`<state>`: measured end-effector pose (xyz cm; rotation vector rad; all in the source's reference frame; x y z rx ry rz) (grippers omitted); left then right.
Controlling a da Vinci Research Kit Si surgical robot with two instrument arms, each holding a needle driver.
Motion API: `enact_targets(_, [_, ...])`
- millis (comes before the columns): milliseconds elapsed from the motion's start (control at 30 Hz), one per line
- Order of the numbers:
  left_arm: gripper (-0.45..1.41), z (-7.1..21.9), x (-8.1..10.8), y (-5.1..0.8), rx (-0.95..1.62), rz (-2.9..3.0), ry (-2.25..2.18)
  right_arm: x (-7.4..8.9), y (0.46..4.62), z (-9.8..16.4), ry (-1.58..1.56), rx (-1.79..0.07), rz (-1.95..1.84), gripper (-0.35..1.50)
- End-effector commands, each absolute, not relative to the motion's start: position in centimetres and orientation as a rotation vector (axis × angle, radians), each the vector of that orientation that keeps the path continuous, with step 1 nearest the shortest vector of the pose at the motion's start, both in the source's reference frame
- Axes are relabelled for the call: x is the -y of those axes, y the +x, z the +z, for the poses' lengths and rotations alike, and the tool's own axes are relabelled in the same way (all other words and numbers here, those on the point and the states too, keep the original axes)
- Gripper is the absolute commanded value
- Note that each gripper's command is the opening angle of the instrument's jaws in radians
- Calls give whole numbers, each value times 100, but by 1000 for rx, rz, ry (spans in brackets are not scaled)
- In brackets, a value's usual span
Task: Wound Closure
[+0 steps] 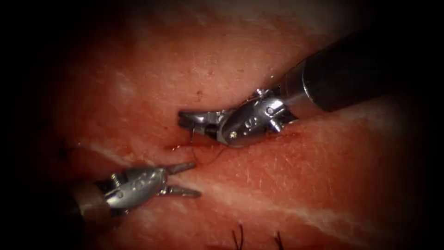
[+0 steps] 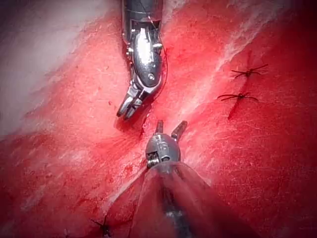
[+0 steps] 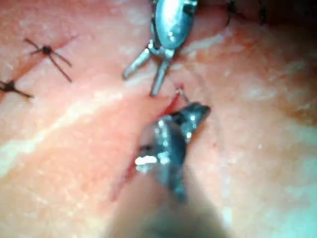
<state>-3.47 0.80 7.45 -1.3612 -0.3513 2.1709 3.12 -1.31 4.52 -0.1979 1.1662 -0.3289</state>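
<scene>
Over the cut: right tool [image 1: 192, 121] is gripping the needle [image 1: 192, 134] in closed jaws, near one end as far as can be judged.
Needle: short visible length is hanging from the jaws, long axis near vertical in the endoscope view, free end pointing down at the cut [image 1: 178, 147]; whether it is entering the tissue [image 1: 323, 176] is unclear.
Thread [image 1: 215, 155]: trailing below the right tool across the cut.
Left tool [image 1: 187, 179]: jaws standing wide, holding nothing, hovering just below the cut.
Technique, judged: a firm grip is keeping the needle square to the tissue.
</scene>
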Motion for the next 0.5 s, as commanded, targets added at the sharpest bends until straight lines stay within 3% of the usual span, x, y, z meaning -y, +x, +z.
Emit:
enact_targets(33, [16,752,-74,-354,356,2169,-1362,144,314,460,-191,-1165,-329,-35])
enact_targets(500, [14,752,-74,-354,357,2169,-1363,177,316,466,-172,-1166,-419,-35])
